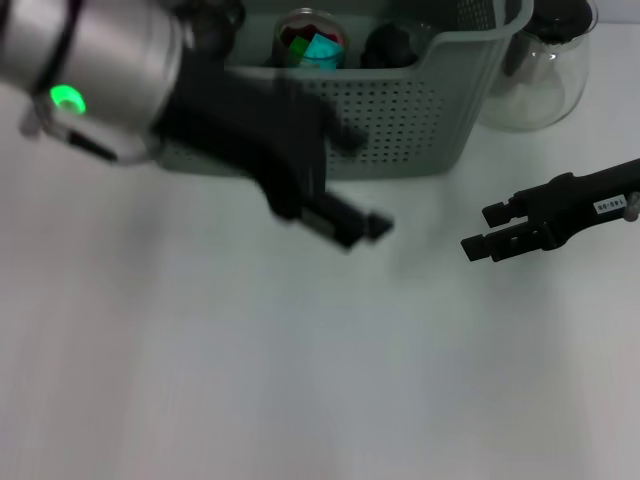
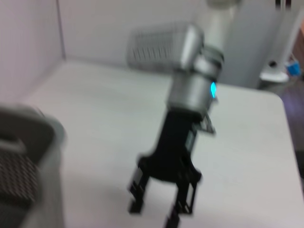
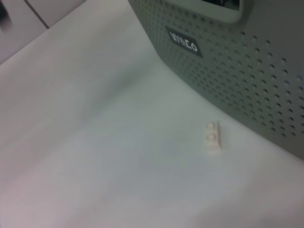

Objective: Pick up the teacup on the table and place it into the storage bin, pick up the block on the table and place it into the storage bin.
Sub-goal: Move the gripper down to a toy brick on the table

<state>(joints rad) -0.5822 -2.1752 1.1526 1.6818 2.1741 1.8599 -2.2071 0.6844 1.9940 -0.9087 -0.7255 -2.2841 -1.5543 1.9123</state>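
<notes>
A small white two-stud block (image 3: pixel 213 137) lies on the white table (image 1: pixel 250 380) beside the grey-green perforated storage bin (image 1: pixel 420 110); the right claw (image 1: pixel 478 229) is spread and empty, and the left claw (image 1: pixel 362 228) is open and empty too.

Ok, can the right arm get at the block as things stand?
Probably yes. The block lies on bare table just clear of the bin, nothing on it, and the right gripper is open. The left gripper hangs close, though.

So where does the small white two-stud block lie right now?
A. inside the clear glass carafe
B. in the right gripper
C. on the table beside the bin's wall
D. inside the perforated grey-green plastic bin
C: the small white two-stud block lies on the white table, close to the perforated grey-green bin.
</notes>
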